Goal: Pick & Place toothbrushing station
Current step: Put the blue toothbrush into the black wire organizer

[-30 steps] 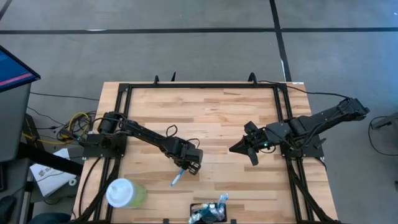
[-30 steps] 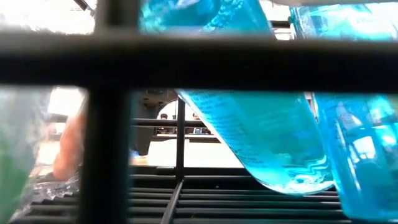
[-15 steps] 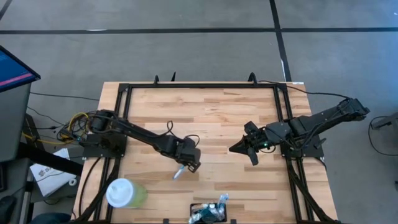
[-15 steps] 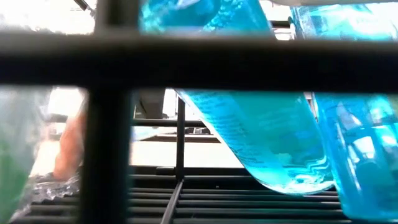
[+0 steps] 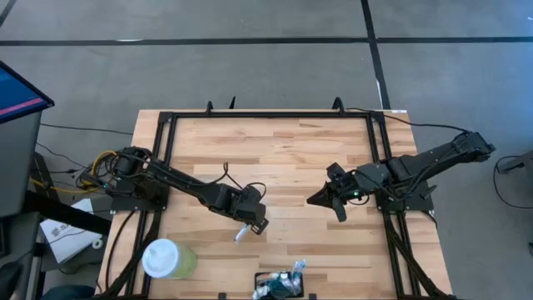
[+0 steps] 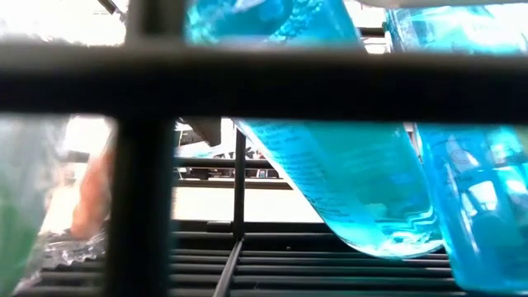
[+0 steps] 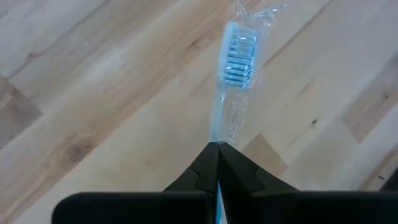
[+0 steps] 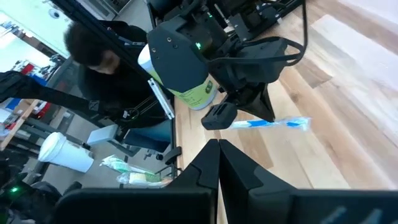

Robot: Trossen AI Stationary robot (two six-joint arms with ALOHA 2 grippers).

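A blue-and-white toothbrush [image 7: 236, 56] in a clear wrapper sticks out past my left gripper [image 7: 216, 146], which is shut on it. In the high view this gripper [image 5: 247, 227] is left of the table's middle, toward the near edge. The black holder [image 5: 283, 290] stands at the near edge with teal tubes [image 6: 346, 190] leaning in it. My right gripper [image 5: 315, 201] hangs shut right of the middle, holding nothing. My left gripper pinches the toothbrush's handle [image 7: 214, 134] between its two fingertips, which slant down from above and cross the brush. The bristle head [image 7: 237, 53] points away from the fingers. In the right wrist view the brush [image 8: 273, 124] sticks out sideways, clear of the table.
A pale green cup with a white lid [image 5: 166, 260] stands at the near left corner. A black frame [image 5: 166, 125] runs round the tabletop. The holder's bars [image 6: 140, 206] fill most of the low view. A person [image 8: 93, 56] sits beyond the table's left side.
My left gripper has risen a little with the toothbrush and has tipped. The brush has come up off the table and has shifted slightly toward the far edge. My right arm has kept still.
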